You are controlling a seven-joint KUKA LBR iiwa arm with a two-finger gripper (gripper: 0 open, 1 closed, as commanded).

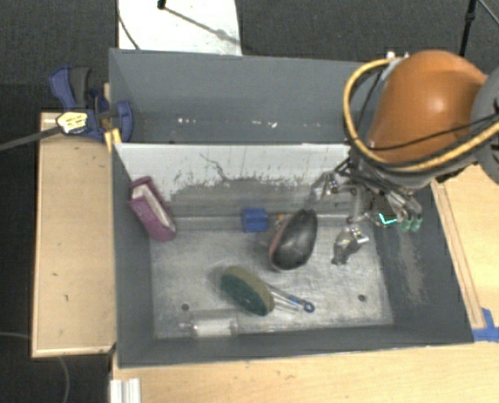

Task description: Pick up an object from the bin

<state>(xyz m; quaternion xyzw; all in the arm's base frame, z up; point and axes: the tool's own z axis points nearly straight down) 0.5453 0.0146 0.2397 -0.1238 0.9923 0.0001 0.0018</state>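
My gripper [347, 248] hangs over the right part of the bin floor, its metal fingertips just right of a dark grey oval computer mouse [294, 240]. Nothing shows between the fingers, and I cannot tell how far apart they stand. A small blue block [254, 220] lies just left of the mouse near the back wall. In front of the mouse lies a dark green oval brush with a blue handle [248, 291].
A purple and pink box [152, 209] leans against the left wall. A clear tube [209, 327] lies along the front edge. The arm's orange cover and cables hang above the bin's right rear corner.
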